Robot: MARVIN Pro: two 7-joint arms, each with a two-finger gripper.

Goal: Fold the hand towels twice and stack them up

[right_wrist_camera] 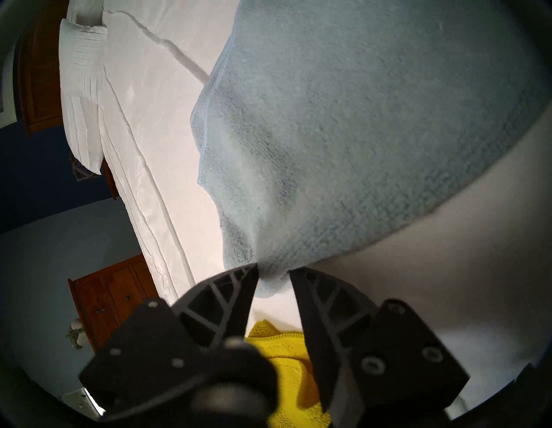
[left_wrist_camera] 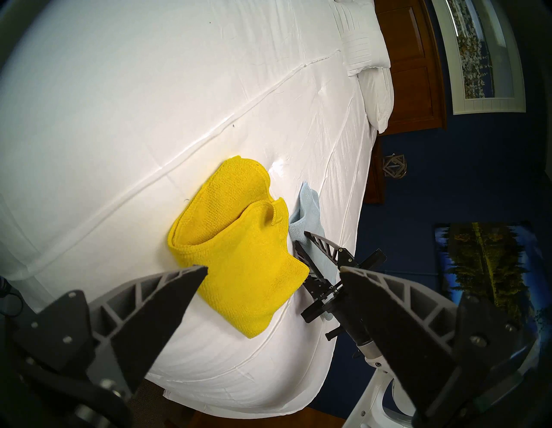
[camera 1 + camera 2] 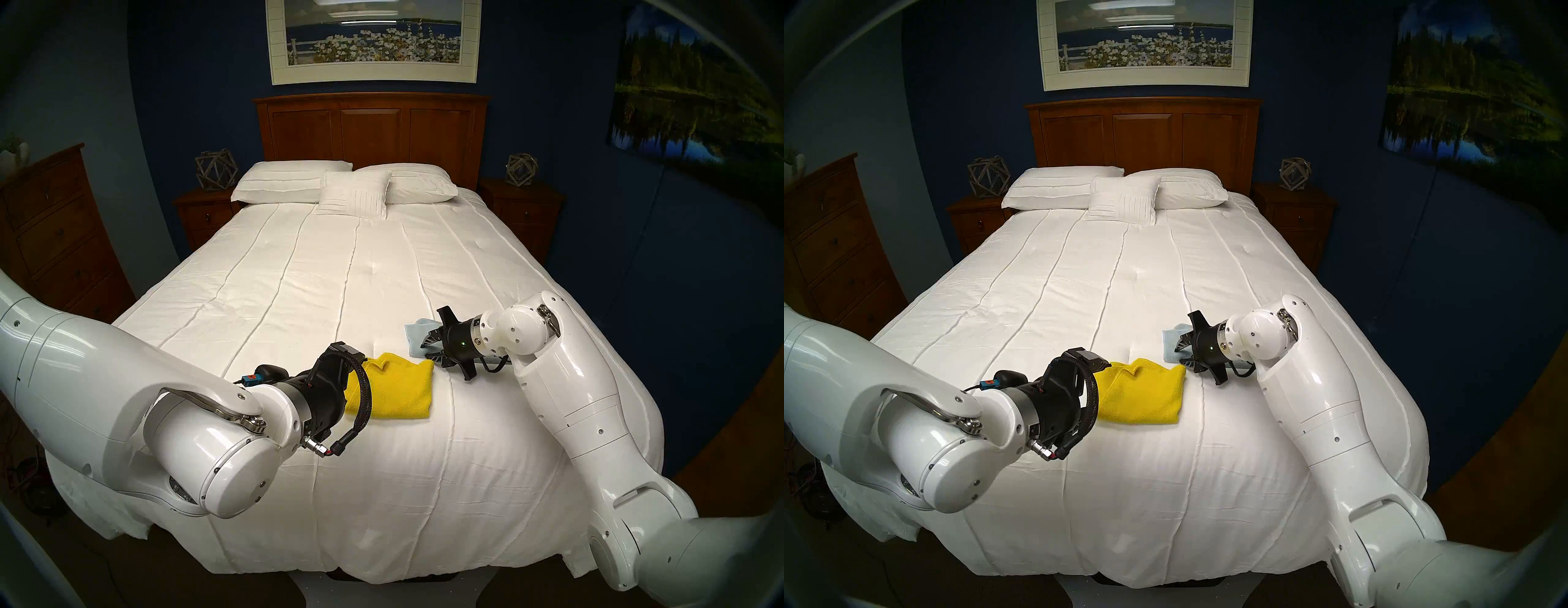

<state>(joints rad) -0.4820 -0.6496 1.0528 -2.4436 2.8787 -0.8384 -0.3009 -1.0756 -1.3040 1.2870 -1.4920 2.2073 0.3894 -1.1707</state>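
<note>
The yellow towel (image 3: 396,388) lies folded on the white bedspread (image 3: 322,276) near the foot of the bed, its upper layer rumpled at the far edge; it also shows in the left wrist view (image 2: 239,257). The light blue towel (image 3: 416,333) lies just beyond it to the right. My right gripper (image 1: 273,270) is closing on a bunched edge of the blue towel (image 1: 358,134), low on the bedspread. My left gripper (image 2: 273,269) is open and empty, hovering at the yellow towel's near left side. Its fingers are hidden behind the wrist in the head views.
Three white pillows (image 3: 356,187) lie at the wooden headboard (image 3: 369,127). Nightstands (image 3: 522,208) flank the bed and a dresser (image 3: 51,229) stands at the left. The bedspread drops off at the foot edge (image 3: 382,530) and at the right side beside my right arm.
</note>
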